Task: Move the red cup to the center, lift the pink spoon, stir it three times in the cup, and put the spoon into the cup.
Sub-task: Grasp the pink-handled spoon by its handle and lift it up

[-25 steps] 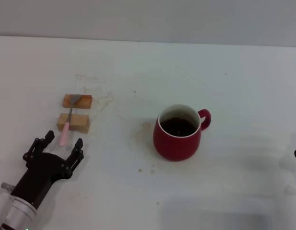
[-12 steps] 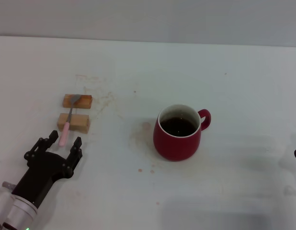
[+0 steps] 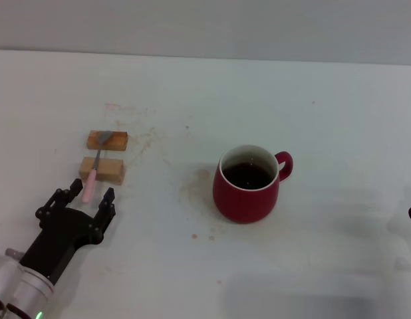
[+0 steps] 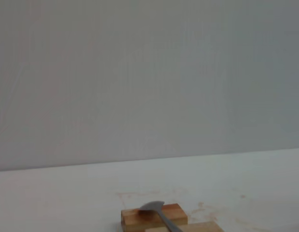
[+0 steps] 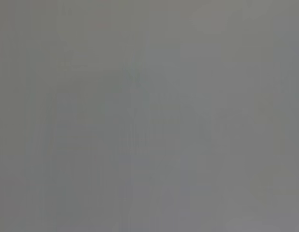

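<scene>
Lying lengthwise across two wooden blocks [image 3: 102, 171], pink spoon [image 3: 94, 171], bowl far, handle toward spread-open left pincer [image 3: 84, 201], red cup [image 3: 246, 183] well apart

The red cup [image 3: 246, 193] is standing upright near the middle of the desk [image 3: 325, 119], glossy dark red with a white inside, its small loop handle pointing to the robot's right. Dark liquid is sitting inside it. The pink spoon [image 3: 94, 167] is lying well apart to the left, bridging two wooden blocks [image 3: 102, 170], grey bowl on the far block, pale pink handle overhanging the near one.
</scene>
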